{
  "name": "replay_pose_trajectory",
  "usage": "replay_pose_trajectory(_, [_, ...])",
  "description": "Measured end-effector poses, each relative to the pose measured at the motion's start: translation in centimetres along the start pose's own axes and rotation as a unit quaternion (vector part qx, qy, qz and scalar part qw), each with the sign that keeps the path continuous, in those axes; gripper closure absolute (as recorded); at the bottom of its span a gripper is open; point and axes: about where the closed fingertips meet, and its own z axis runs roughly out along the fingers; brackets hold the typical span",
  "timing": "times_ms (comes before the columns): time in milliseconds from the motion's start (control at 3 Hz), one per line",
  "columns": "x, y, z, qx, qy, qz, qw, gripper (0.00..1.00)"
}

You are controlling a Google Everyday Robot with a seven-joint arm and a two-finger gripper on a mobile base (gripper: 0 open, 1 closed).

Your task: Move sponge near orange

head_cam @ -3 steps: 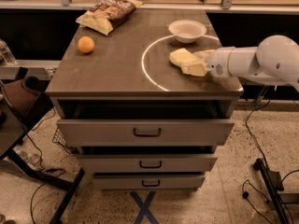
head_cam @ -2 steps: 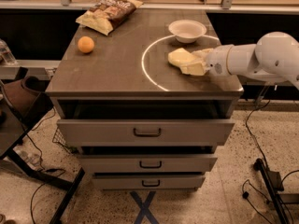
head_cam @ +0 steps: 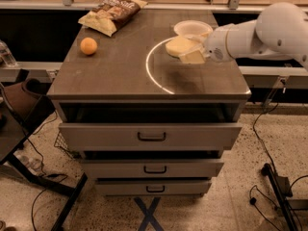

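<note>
1. The sponge (head_cam: 180, 47) hung just above the right rear part of the surface (head_cam: 120, 69), a pale yellow block with its own shadow (head_cam: 188, 83) lying on the wood in front of it.
2. The pincer (head_cam: 196, 56) was clamped on the sponge's right end, so the block stuck out to the left of it. The white arm (head_cam: 260, 30) reached in from the right edge.
3. From our view, the sponge's far edge overlapped the white bowl (head_cam: 193, 28) standing just behind it. We could not tell whether the two touched.
4. A bright curved arc (head_cam: 150, 69) marked the surface just left of the sponge.
5. The orange (head_cam: 88, 45) sat well apart, near the left edge, with the chip bag (head_cam: 111, 12) behind it at the rear left corner.
6. Compared with a second earlier, the sponge had risen off the surface and shifted a little to the left and back, towards the bowl, and the pincer had gone with it. The orange, bowl and chip bag had stayed where they were.
</note>
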Motion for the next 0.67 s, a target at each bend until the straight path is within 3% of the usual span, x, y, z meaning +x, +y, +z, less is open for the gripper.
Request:
replay_pose_trajectory(333, [-2.0, 2.1, 2.5, -0.008, 0.028, -0.004, 0.9996, 1.0])
replay_pose_trajectory(667, [-3.0, 4.5, 4.6, -0.028, 0.031, -0.001, 0.9991, 1.0])
